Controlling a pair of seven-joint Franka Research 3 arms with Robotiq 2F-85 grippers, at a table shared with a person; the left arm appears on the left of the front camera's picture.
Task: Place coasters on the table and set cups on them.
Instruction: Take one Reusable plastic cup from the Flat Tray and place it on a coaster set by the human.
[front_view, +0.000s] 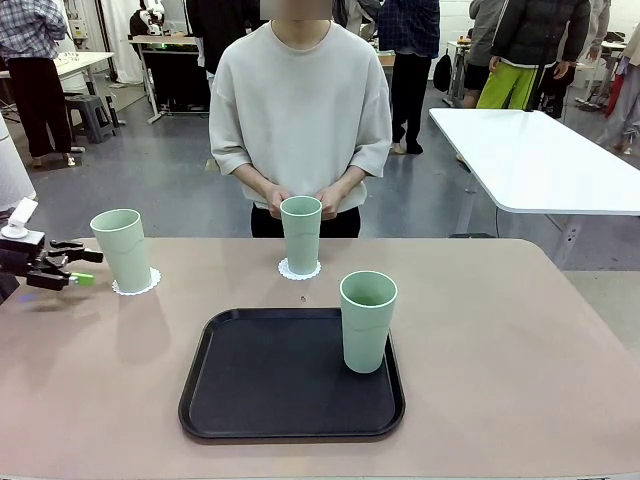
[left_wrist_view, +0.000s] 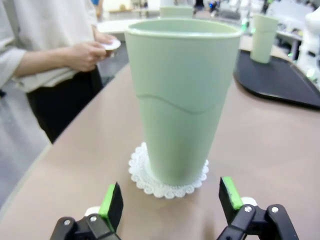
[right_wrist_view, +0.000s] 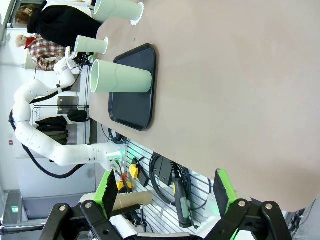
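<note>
A smooth tan table (front_view: 520, 330) bears a rounded black tray (front_view: 260, 390) holding one tapered matte mint cup (front_view: 368, 320). Two other cups (front_view: 301, 232) stand on lacy paper coasters (front_view: 299, 270). The left pincer (front_view: 88, 267) gapes empty just beside the leftmost; the right pincer (right_wrist_view: 167, 192) gapes empty, well apart.

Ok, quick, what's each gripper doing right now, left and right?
Left gripper: open, holding nothing; the cup on its coaster stands just ahead of it.
Right gripper: open, holding nothing.
</note>
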